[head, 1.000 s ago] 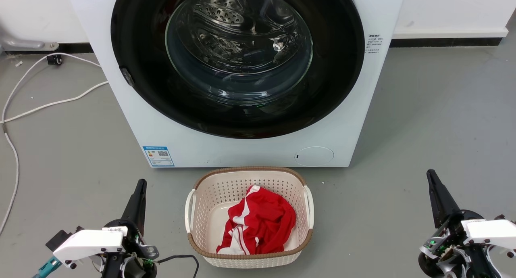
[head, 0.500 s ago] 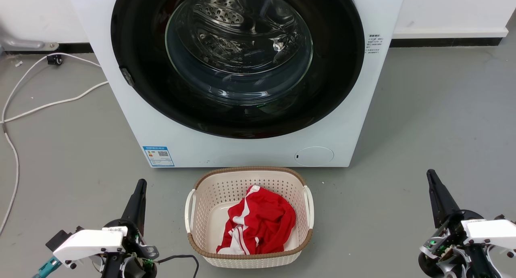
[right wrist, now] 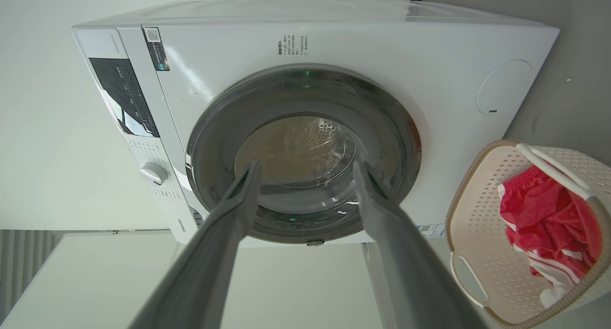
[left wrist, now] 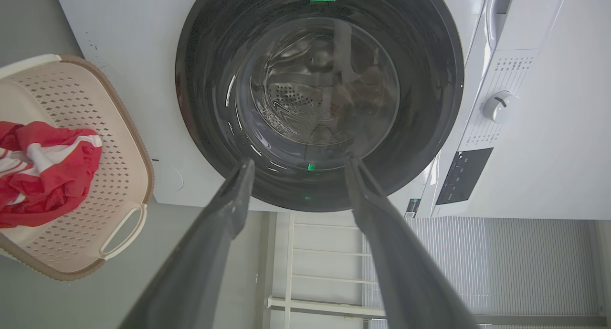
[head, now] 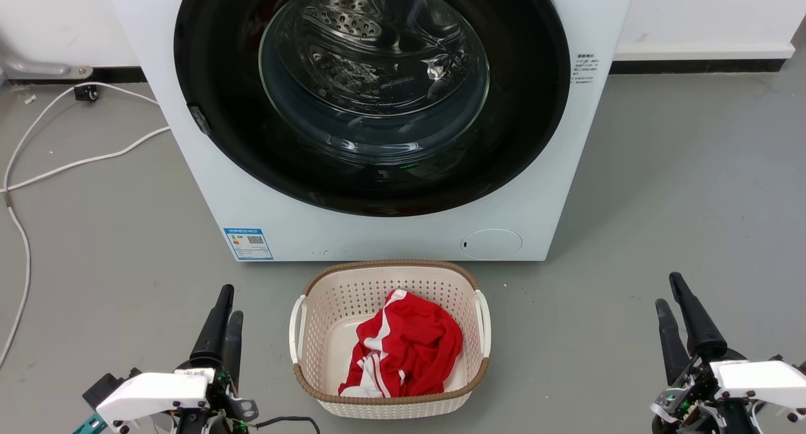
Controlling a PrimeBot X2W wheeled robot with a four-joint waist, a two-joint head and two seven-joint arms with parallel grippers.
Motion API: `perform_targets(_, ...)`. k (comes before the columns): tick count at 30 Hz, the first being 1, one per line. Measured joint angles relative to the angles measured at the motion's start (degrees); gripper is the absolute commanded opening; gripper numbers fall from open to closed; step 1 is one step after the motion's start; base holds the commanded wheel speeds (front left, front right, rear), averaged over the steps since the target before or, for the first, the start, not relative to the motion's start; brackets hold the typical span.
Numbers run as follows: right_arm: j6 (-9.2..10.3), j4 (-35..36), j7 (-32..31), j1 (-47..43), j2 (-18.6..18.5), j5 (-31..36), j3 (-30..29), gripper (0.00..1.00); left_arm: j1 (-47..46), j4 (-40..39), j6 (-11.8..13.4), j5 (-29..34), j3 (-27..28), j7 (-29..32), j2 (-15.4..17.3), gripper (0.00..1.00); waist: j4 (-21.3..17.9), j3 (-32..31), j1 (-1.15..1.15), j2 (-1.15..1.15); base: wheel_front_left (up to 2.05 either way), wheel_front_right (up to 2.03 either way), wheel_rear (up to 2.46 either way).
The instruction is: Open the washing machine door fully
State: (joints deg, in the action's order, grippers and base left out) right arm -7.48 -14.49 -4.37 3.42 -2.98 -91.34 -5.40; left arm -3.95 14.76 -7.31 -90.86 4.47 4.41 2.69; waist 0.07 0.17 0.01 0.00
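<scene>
While 1 washing machine door [head: 373, 75] sits closed, 1 basket [head: 387, 265] holds 1 garment [head: 406, 349].

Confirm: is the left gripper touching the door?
Apart. Head view: left gripper sits at the lower left, and bare floor separates its fingertips from the washer carrying the door.

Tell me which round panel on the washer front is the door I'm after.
The washing machine door is the large glossy black disc with the clear glass centre. The small white flap, low near the front's right corner, is plain white.
</scene>
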Motion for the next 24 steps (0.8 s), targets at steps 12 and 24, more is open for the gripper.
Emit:
perform_targets(12, 0.0, 3.94, 3.0, -1.03, 0.03, 13.24, 0.41, 1.0, 0.0, -4.09, 0.0, 11.83, -0.57, -3.16, 0.01, 1.0, 0.14, -0.06, 0.0, 0.0, 0.0, 0.0, 0.0)
perform_targets(24, -0.01, 8.09, 5.87, -1.92, 0.04, 32.2, 1.44, 1.0, 0.01, -6.24, 0.42, 26.21, -1.86, -5.75, 0.03, 1.0, 0.29, -0.06, 0.0, 0.0, 0.0, 0.0, 0.0)
